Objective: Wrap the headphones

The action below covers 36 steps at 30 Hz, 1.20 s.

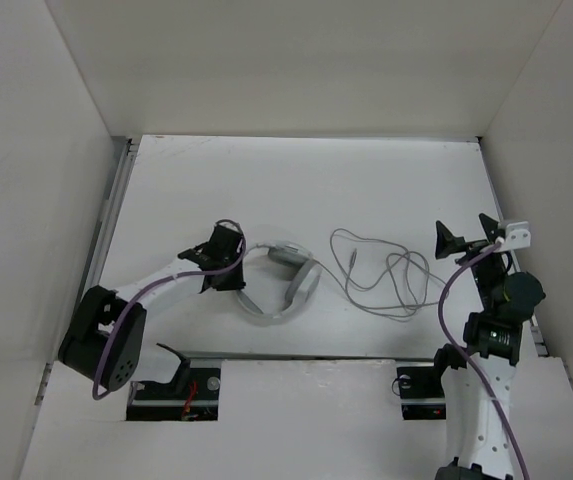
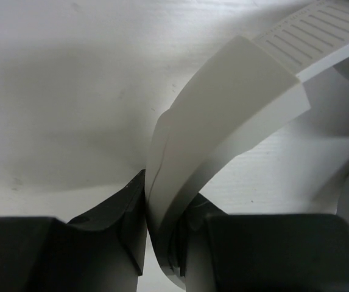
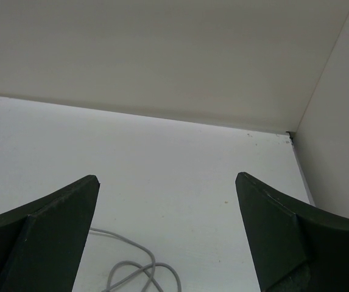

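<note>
Left hand [image 1: 224, 260] pinches the headphones [image 1: 304, 278] at the headband [image 2: 235, 115]. Right hand [image 1: 463, 233] is spread, holding nothing, raised well above the table.

White table [image 1: 266, 180]: headphones [image 1: 304, 282], cable [image 1: 386, 275] seemingly tangled.

Headphones [image 1: 304, 283]: white, with grey ear cushions; headband [image 2: 235, 115] white, with a pattern of fine parallel lines at one end. Cable [image 1: 386, 275]: grey. Left gripper [image 2: 162, 210] and right gripper [image 3: 167, 182]: black. Arm cables [image 1: 444, 290]: purple. Table [image 1: 266, 180]: plain white
</note>
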{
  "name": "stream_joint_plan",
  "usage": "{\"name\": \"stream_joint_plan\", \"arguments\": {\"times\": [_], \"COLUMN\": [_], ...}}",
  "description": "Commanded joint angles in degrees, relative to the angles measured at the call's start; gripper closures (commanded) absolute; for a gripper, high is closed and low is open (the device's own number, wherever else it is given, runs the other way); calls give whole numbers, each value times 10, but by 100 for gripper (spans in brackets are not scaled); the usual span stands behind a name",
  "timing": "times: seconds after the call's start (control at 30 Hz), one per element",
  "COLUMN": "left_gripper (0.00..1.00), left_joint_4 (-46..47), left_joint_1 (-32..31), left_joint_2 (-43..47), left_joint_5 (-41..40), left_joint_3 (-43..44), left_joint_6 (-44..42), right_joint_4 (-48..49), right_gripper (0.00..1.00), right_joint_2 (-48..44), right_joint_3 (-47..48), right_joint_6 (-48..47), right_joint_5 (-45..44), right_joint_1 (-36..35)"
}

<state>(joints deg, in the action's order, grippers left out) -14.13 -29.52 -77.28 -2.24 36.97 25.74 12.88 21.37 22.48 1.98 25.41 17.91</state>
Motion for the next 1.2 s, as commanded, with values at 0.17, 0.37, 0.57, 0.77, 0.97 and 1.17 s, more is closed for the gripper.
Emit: {"name": "stream_joint_plan", "arguments": {"times": [0.17, 0.37, 0.57, 0.77, 0.97, 1.17], "left_gripper": [100, 100, 100, 100, 100, 100], "left_joint_4": [19, -28, -76, -121, -135, -146], "left_joint_1": [71, 116, 136, 156, 160, 157], "left_joint_2": [60, 75, 72, 49, 18, -2], "left_joint_5": [-1, 39, 115, 174, 196, 215], "left_joint_3": [106, 222, 334, 454, 530, 579], "left_joint_6": [-88, -154, -191, -191, -186, -182], "right_joint_4": [-46, -190, -297, -293, -281, -254], "right_gripper": [0, 0, 0, 0, 0, 0], "right_joint_2": [98, 267, 364, 395, 460, 521], "right_joint_3": [82, 235, 339, 370, 442, 499], "right_joint_6": [-4, -40, -95, -109, -100, -80], "right_joint_5": [25, 7, 77, 131, 180, 183], "right_joint_1": [-41, -95, -207, -343, -374, -412]}}
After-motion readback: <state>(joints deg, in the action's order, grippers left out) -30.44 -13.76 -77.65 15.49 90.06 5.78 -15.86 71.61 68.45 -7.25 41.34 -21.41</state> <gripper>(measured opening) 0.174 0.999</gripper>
